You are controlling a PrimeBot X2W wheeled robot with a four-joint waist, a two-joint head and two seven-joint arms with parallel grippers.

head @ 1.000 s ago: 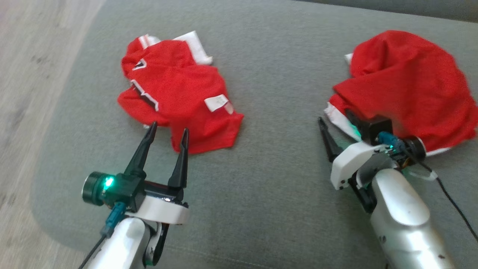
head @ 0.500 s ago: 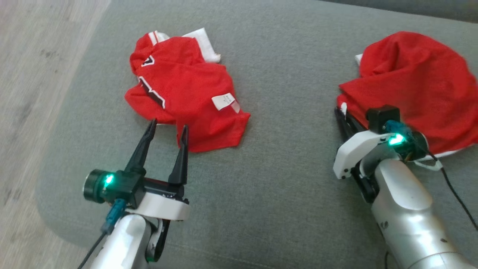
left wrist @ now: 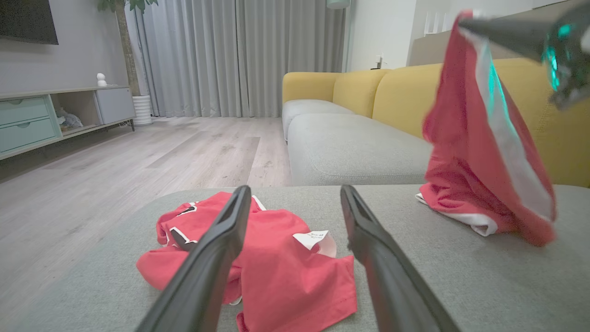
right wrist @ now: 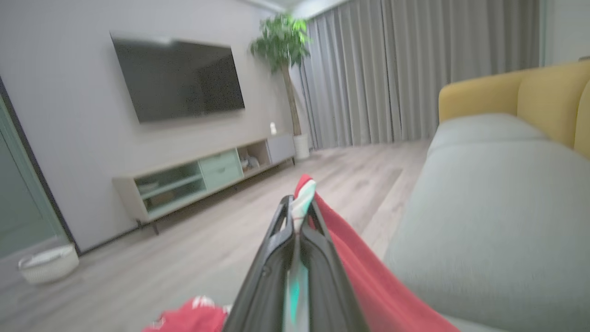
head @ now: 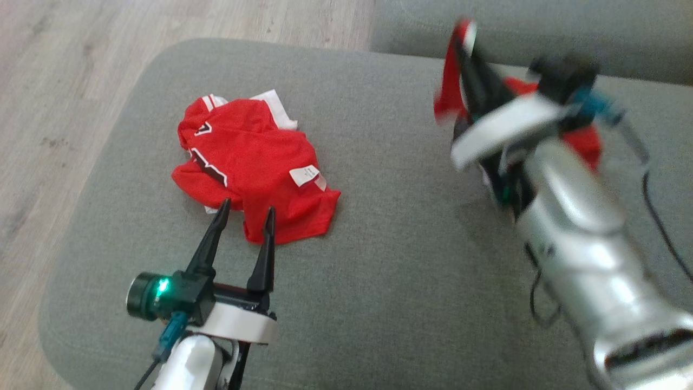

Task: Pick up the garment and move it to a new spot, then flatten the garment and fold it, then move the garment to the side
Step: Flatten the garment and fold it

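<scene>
The garment [head: 445, 93], red with a white trim, hangs from my right gripper [head: 466, 47], which is shut on its edge and raised above the right side of the grey cushion [head: 390, 260]. In the left wrist view the garment [left wrist: 470, 152] droops from those dark fingers [left wrist: 502, 32], its lower end resting on the cushion. The right wrist view has the trim [right wrist: 302, 198] pinched between the closed jaws of my right gripper [right wrist: 299, 205]. My left gripper [head: 247, 208] stands open at the near edge of a second crumpled red garment [head: 254, 157].
The wooden floor [head: 48, 108] lies left of and beyond the cushion. Behind it stand another grey seat [left wrist: 359, 147] with a yellow sofa back [left wrist: 405, 92]. A low TV cabinet [right wrist: 203, 180] and a white basket [right wrist: 48, 269] stand by the far wall.
My right gripper has shut on the garment's trimmed edge and lifted it off the cushion. The head camera has shifted. The left gripper stays open in place.
</scene>
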